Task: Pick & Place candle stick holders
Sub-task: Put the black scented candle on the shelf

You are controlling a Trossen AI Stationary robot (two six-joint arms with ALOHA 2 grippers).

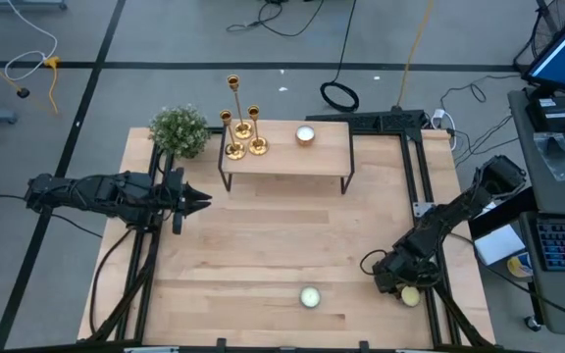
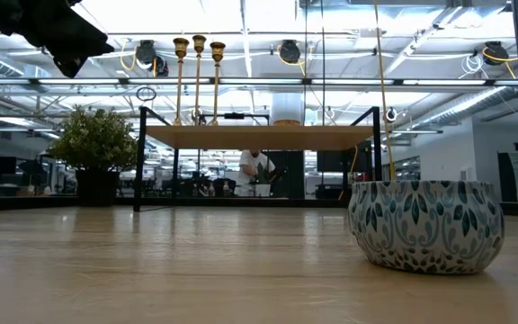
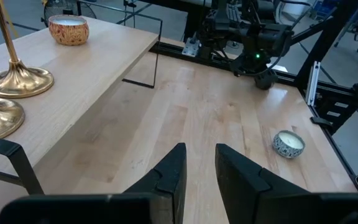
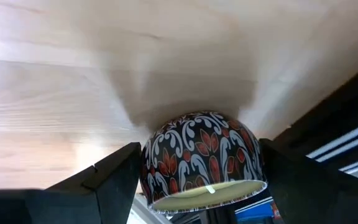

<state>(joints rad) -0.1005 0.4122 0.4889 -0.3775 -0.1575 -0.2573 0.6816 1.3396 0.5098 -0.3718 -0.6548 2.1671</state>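
Three gold candlestick holders [image 1: 243,137] stand upright on their round bases at the left end of a raised wooden shelf [image 1: 302,162] at the table's far side. They also show in the low view [image 2: 198,81], and two bases show in the left wrist view [image 3: 17,78]. My left gripper [image 1: 204,201] is open and empty above the table, near the shelf's left front corner. My right gripper [image 1: 400,289] is at the table's near right corner, shut on a dark bowl candle with a red and white pattern [image 4: 197,155]. My right gripper pinches the patterned bowl candle by its two opposite round sides [image 4: 146,168], one finger on each side. The candle's base is just above the table top near the table's right edge.
A green plant [image 1: 179,129] stands left of the shelf. An orange candle [image 1: 305,135] sits on the shelf's right half. A teal patterned bowl candle [image 1: 309,296] sits near the table's front edge. Dark frame rails [image 1: 420,176] run along the right side.
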